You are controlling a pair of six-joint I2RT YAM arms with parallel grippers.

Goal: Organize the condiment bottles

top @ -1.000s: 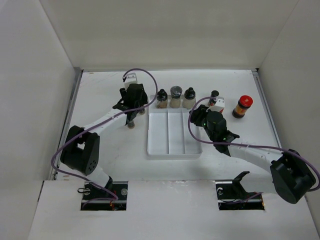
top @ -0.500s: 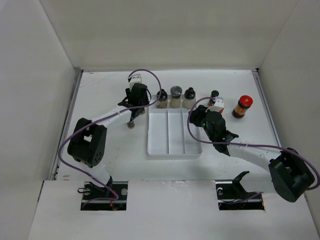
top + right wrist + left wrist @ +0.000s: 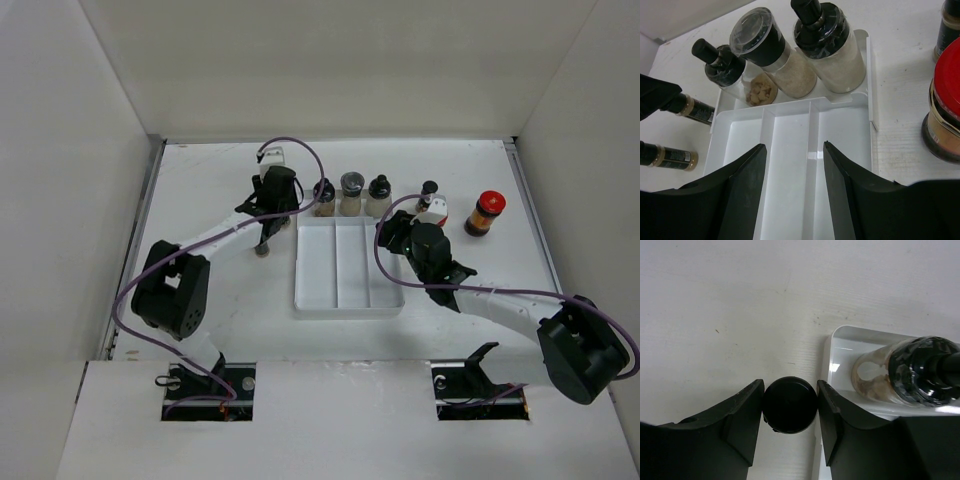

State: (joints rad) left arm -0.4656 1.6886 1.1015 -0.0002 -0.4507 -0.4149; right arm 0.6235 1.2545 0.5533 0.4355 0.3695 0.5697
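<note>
My left gripper (image 3: 790,385) is shut on the black cap of a slim dark vial (image 3: 790,406) that stands upright just left of the white tray (image 3: 840,342). From above, the left gripper (image 3: 269,222) hides that vial's upper part. A second slim vial (image 3: 262,247) stands free just nearer. Two black-capped shakers (image 3: 323,197) (image 3: 378,195) and a grey-lidded jar (image 3: 351,192) stand across the tray's far end. My right gripper (image 3: 794,146) hangs open over the tray's right compartments with nothing between its fingers. A red-capped jar (image 3: 487,212) and a small vial (image 3: 429,190) stand right of the tray.
The tray's (image 3: 300,300) three long compartments hold nothing in their near part. White walls enclose the table on the left, back and right. The right arm's elbow (image 3: 580,350) lies over the near right corner.
The left gripper shifted slightly right and closed its fingers onto the vial's cap. The right gripper's fingers spread a little wider over the tray.
</note>
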